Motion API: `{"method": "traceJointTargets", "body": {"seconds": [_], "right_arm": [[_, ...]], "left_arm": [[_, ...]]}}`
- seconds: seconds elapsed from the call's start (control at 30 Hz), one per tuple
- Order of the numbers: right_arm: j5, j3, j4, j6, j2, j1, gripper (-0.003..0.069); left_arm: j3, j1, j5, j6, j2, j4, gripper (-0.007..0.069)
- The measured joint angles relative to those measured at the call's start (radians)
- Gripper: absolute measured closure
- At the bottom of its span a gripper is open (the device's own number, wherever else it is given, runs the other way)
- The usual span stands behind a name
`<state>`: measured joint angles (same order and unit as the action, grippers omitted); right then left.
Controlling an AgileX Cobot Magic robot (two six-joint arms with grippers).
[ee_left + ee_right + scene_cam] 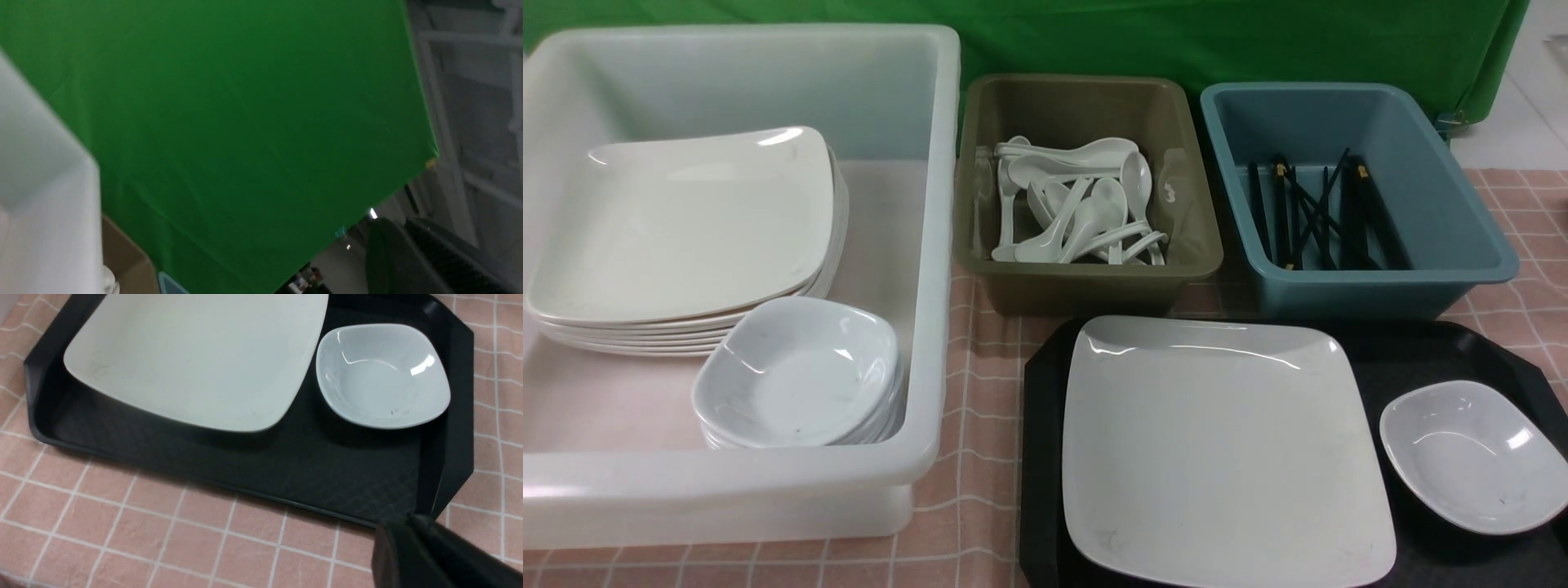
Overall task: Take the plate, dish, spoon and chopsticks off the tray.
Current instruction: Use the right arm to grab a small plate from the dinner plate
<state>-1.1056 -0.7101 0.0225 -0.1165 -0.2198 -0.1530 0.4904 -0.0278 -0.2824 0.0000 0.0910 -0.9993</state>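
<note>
So, front view first: the tray (pixel 1421 339) is parked at the near right of the surface (pixel 980 392), and only two things are seen on it. The plate (pixel 1217 449) fills its left and middle. The dish (pixel 1474 457) sits in its right end, just beside the plate, with a thin strip of tray showing between them. Spoons (pixel 1086 212) are piled in the olive tub (pixel 1086 282) and chopsticks (pixel 1307 212) lie crossed in the blue tub (pixel 1380 290), so those two are judged done. Plates and dishes are stacked in the white tub (pixel 943 245) on the left. No gripper is seen in this view.

Left wrist view: mostly green backdrop (pixel 245 122) is shown, plus a corner of the white tub (pixel 41 204). The left gripper (pixel 408 253) is seen with its fingers together and nothing between them. No tray item is in sight of it.

Right wrist view: the right gripper (pixel 408 531) is caught over the bare surface (pixel 163 539), just outside the tray's (pixel 286 465) clipped right corner. Whether it's apart or together can't be told from this sliver, and nothing is seen held. The dish (pixel 382 375) lies just across that corner's rim from it, and the plate (pixel 196 355) further off toward the tray's other end. So the dish is judged the nearer pick, with the right arm nearest to it. It's rounded-square, so no long axis needs matching, only a rim edge.
</note>
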Motion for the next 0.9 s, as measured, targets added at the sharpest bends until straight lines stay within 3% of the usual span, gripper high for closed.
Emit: {"method": "traceJointTargets", "body": {"seconds": [0.1, 0.13, 0.17, 0.37, 0.63, 0.8, 0.9], "right_arm": [[0.007, 0.000, 0.000, 0.000, 0.000, 0.000, 0.0567], [0.007, 0.000, 0.000, 0.000, 0.000, 0.000, 0.0566], [0.012, 0.000, 0.000, 0.000, 0.000, 0.000, 0.0562], [0.032, 0.000, 0.000, 0.000, 0.000, 0.000, 0.0547], [0.016, 0.000, -0.010, 0.029, -0.042, 0.000, 0.0536], [-0.020, 0.000, -0.011, 0.031, -0.262, 0.000, 0.0529], [0.051, 0.000, -0.014, 0.014, -0.481, 0.000, 0.0470]], "left_arm": [[0.191, 0.000, -0.255, 0.057, 0.188, 0.094, 0.0604], [0.213, 0.000, -0.275, 0.060, 0.202, 0.106, 0.0604], [0.273, 0.000, -0.411, 0.084, 0.303, 0.139, 0.0604], [0.449, 0.000, -0.823, 0.225, 0.714, 0.200, 0.0604], [0.462, 0.000, -0.898, 0.332, 0.957, 0.168, 0.0604], [0.463, 0.000, -0.880, 0.340, 0.974, 0.174, 0.0604], [0.463, 0.000, -0.872, 0.341, 0.974, 0.204, 0.0604]]}}
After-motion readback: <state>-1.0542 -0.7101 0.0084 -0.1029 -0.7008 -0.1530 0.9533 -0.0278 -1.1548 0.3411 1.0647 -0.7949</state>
